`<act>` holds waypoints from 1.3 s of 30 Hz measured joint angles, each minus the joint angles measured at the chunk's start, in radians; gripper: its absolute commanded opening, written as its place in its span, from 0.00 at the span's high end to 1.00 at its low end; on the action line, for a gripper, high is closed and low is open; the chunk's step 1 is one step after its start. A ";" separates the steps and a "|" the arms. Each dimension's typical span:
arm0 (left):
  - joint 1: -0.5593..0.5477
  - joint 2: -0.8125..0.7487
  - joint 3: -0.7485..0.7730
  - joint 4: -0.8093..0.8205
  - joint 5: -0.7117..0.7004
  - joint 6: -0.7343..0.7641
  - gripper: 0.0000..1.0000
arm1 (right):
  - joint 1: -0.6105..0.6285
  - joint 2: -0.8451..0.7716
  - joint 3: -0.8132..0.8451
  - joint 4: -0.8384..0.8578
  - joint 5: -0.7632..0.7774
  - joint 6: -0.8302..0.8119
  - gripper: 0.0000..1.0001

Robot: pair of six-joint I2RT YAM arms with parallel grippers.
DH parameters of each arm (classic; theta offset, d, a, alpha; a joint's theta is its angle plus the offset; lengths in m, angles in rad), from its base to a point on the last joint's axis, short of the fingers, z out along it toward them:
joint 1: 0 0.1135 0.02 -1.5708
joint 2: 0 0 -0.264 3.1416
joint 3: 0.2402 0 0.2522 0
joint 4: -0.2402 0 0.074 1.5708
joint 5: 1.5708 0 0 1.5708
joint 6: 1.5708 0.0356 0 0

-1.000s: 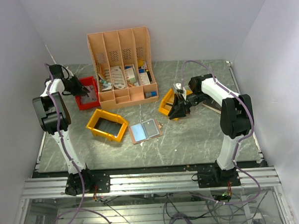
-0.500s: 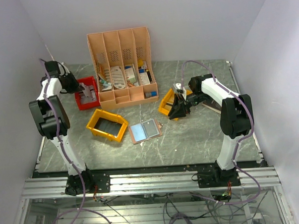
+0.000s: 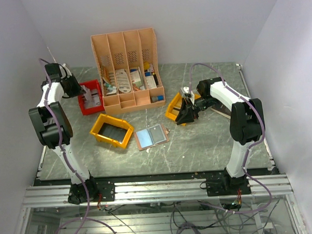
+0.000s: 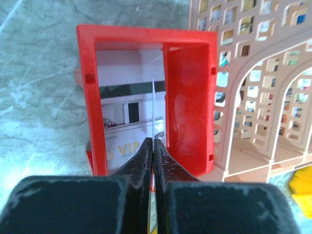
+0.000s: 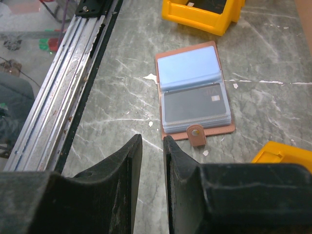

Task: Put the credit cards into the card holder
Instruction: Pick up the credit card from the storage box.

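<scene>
one thin pale card (image 4: 152, 109) stands edge-on in the left wrist view, pinched at its near end by the clenched jaws of the left gripper (image 4: 152, 145) over the red bin (image 4: 92, 87), where another printed card (image 4: 124, 141) lies flat. that bin sits just beside the peach organiser (image 3: 124, 51), at its 9 o'clock. the card holder (image 3: 151, 135) lies open and flat on the table, well apart from the held card, at about 4 o'clock from the left gripper in the top view. its spread length runs roughly 8 to 2 o'clock, and a yellow bin (image 3: 111, 130) sits just beside it at 9 o'clock. the right gripper (image 3: 187, 113) is the nearer one, with the holder at its 8 o'clock; its jaws are slightly parted and grasp nothing. by my reading, the card must travel toward 4 o'clock and be laid flat so its edge meets a pocket mouth, likely with the right arm steadying the holder.
</scene>
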 measured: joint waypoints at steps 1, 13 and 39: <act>0.000 -0.003 -0.012 0.006 -0.001 0.005 0.93 | 0.000 0.000 0.000 0.000 0.000 0.000 0.75; 0.000 -0.017 -0.080 0.036 0.002 0.037 0.93 | 0.000 0.000 0.000 0.000 0.000 0.000 0.75; -0.002 0.072 -0.082 0.098 0.117 -0.022 0.91 | 0.000 0.000 0.000 0.000 0.000 0.001 0.75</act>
